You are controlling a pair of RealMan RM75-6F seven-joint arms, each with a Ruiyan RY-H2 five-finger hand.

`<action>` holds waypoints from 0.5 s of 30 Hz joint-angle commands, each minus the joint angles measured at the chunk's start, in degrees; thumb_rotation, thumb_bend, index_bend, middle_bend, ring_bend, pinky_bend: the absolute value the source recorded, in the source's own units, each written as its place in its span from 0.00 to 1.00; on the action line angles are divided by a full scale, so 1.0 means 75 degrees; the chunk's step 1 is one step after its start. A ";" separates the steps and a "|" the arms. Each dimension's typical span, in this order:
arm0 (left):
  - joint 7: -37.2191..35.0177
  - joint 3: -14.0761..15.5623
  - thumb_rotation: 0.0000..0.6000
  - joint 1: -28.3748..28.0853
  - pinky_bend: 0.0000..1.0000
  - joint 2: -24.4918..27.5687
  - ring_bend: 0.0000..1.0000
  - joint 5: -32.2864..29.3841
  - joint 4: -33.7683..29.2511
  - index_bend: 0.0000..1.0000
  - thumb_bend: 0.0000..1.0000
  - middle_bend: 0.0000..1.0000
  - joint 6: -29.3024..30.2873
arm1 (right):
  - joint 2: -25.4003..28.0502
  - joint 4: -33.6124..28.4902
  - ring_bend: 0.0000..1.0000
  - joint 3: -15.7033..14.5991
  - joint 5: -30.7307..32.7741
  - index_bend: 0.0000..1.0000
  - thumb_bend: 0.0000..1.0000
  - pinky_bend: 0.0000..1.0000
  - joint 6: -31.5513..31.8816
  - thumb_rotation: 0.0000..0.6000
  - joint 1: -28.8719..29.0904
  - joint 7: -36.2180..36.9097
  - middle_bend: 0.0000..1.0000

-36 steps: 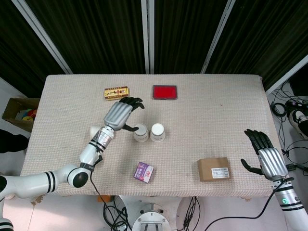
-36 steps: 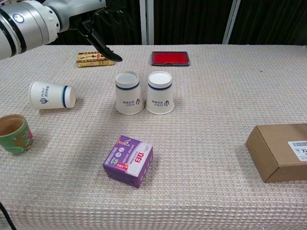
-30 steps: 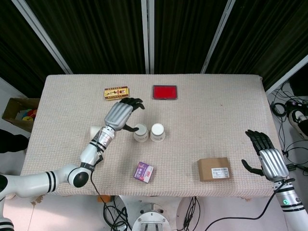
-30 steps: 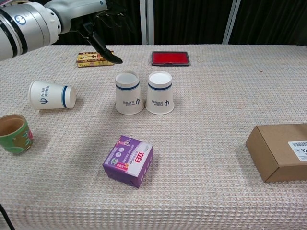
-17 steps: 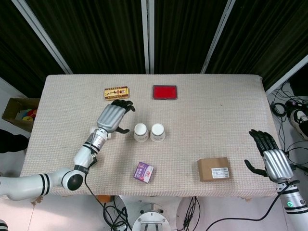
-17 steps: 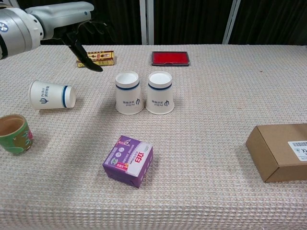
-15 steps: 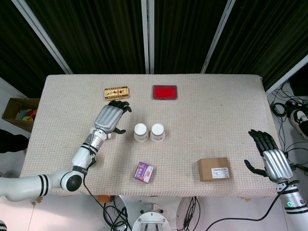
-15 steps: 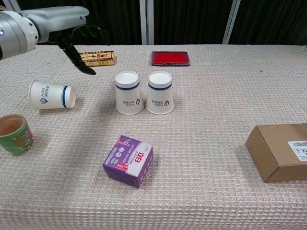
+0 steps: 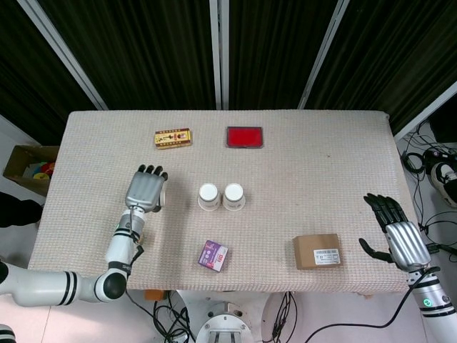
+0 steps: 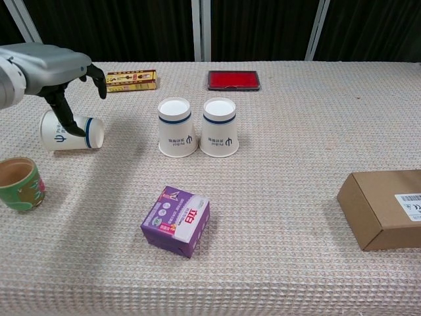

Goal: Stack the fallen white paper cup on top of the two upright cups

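Observation:
The fallen white paper cup (image 10: 71, 130) with a blue band lies on its side at the left, base toward the middle. My left hand (image 10: 56, 71) hovers just over it with fingers apart, the thumb hanging in front of the cup and nothing held. In the head view this left hand (image 9: 145, 189) covers most of that cup. Two upright white cups stand side by side at the table's middle, the left one (image 10: 177, 128) and the right one (image 10: 220, 127). My right hand (image 9: 400, 234) stays open off the table's front right corner.
A purple carton (image 10: 176, 220) lies in front of the upright cups. A green-and-brown cup (image 10: 18, 183) stands at the near left. A cardboard box (image 10: 385, 207) sits at the right. A yellow packet (image 10: 131, 79) and a red case (image 10: 233, 79) lie at the back.
My left hand has swung left and down from beside the upright cups to just above the fallen cup. The cups have not moved. The right hand barely shifted.

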 commanded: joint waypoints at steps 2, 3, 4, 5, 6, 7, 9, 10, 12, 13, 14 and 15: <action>0.0875 0.0141 1.00 -0.0248 0.20 -0.0492 0.19 -0.0521 0.0085 0.32 0.02 0.19 0.0543 | -0.0019 0.0013 0.00 -0.0011 0.0003 0.04 0.26 0.00 -0.0010 1.00 -0.0004 0.0003 0.07; 0.1002 0.0146 1.00 -0.0292 0.20 -0.0609 0.19 -0.0560 0.0156 0.32 0.02 0.19 0.0617 | -0.0026 0.0015 0.00 -0.0013 -0.0001 0.04 0.26 0.00 -0.0012 1.00 -0.0004 0.0000 0.07; 0.1159 0.0141 1.00 -0.0351 0.20 -0.0769 0.19 -0.0611 0.0269 0.32 0.02 0.19 0.0710 | -0.0035 0.0016 0.00 -0.0016 -0.0007 0.04 0.26 0.00 -0.0014 1.00 -0.0003 -0.0005 0.07; 0.1304 0.0131 1.00 -0.0402 0.20 -0.0889 0.19 -0.0668 0.0366 0.32 0.02 0.19 0.0794 | -0.0038 0.0014 0.00 -0.0019 -0.0013 0.04 0.26 0.00 -0.0013 1.00 -0.0003 -0.0010 0.07; 0.1472 0.0120 1.00 -0.0458 0.20 -0.1003 0.19 -0.0740 0.0458 0.32 0.02 0.19 0.0877 | -0.0040 0.0012 0.00 -0.0021 -0.0016 0.04 0.26 0.00 -0.0010 1.00 -0.0005 -0.0014 0.07; 0.1731 0.0095 1.00 -0.0538 0.20 -0.1148 0.19 -0.0882 0.0576 0.32 0.02 0.19 0.0997 | -0.0039 0.0010 0.00 -0.0025 -0.0019 0.04 0.26 0.00 -0.0003 1.00 -0.0011 -0.0018 0.07; 0.2177 0.0032 1.00 -0.0673 0.20 -0.1352 0.19 -0.1160 0.0760 0.32 0.02 0.18 0.1196 | -0.0027 0.0002 0.00 -0.0029 -0.0016 0.04 0.26 0.00 0.0013 1.00 -0.0024 -0.0023 0.07; 0.2431 -0.0028 1.00 -0.0756 0.20 -0.1481 0.19 -0.1328 0.0892 0.32 0.02 0.18 0.1312 | -0.0018 -0.0001 0.00 -0.0028 -0.0010 0.04 0.26 0.00 0.0027 1.00 -0.0035 -0.0023 0.07; 0.2711 -0.0119 1.00 -0.0843 0.20 -0.1631 0.19 -0.1525 0.1070 0.32 0.02 0.18 0.1456 | -0.0011 0.0004 0.00 -0.0032 0.0002 0.04 0.26 0.00 0.0044 1.00 -0.0054 -0.0017 0.07; 0.2861 -0.0170 1.00 -0.0885 0.20 -0.1704 0.19 -0.1626 0.1160 0.32 0.02 0.18 0.1544 | -0.0007 0.0010 0.00 -0.0038 0.0008 0.04 0.26 0.00 0.0048 1.00 -0.0064 -0.0011 0.07; 0.2946 -0.0210 1.00 -0.0901 0.20 -0.1741 0.19 -0.1699 0.1200 0.32 0.02 0.18 0.1602 | -0.0006 0.0016 0.00 -0.0042 0.0014 0.04 0.26 0.00 0.0047 1.00 -0.0070 -0.0006 0.07; 0.2997 -0.0250 1.00 -0.0906 0.20 -0.1764 0.19 -0.1767 0.1214 0.32 0.02 0.18 0.1621 | -0.0006 0.0024 0.00 -0.0045 0.0021 0.04 0.26 0.00 0.0048 1.00 -0.0077 0.0001 0.07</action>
